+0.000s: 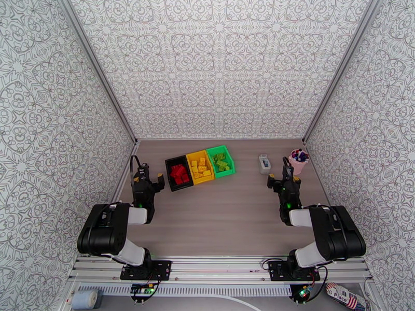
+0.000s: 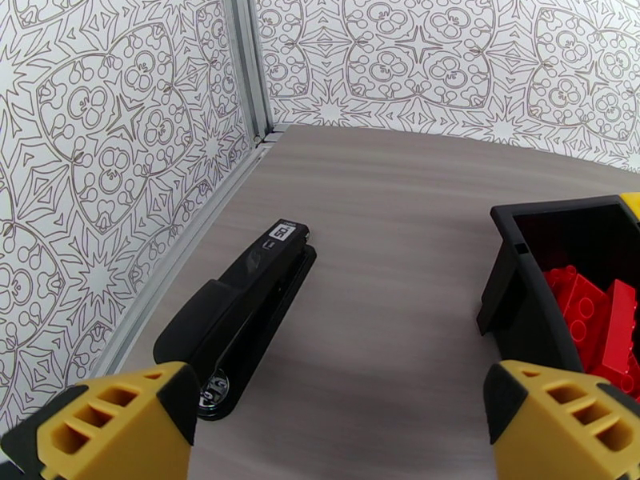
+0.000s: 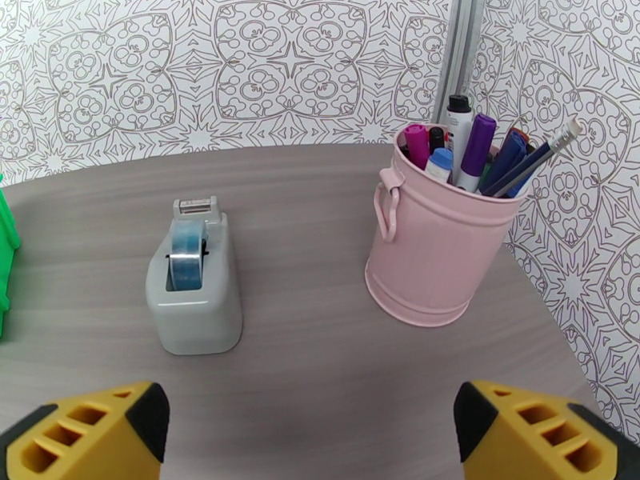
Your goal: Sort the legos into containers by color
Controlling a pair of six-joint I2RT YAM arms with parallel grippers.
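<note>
Three joined containers sit at the table's middle back: a black bin (image 1: 168, 171), a yellow bin (image 1: 197, 153) and a green bin (image 1: 217, 149). Red legos (image 1: 180, 173) lie in the black bin, yellow legos (image 1: 200, 168) in the yellow one, green legos (image 1: 222, 161) in the green one. My left gripper (image 1: 148, 179) hovers open just left of the black bin. In the left wrist view it (image 2: 336, 430) holds nothing, with the black bin (image 2: 516, 282) and red legos (image 2: 596, 306) at right. My right gripper (image 1: 277, 180) is open and empty (image 3: 308, 434), well right of the green bin (image 3: 6, 234).
A black stapler (image 2: 240, 314) lies near the left wall in front of my left gripper. A grey tape dispenser (image 3: 194, 282) and a pink cup (image 3: 436, 242) full of pens stand ahead of my right gripper, near the back right corner. Patterned walls enclose three sides.
</note>
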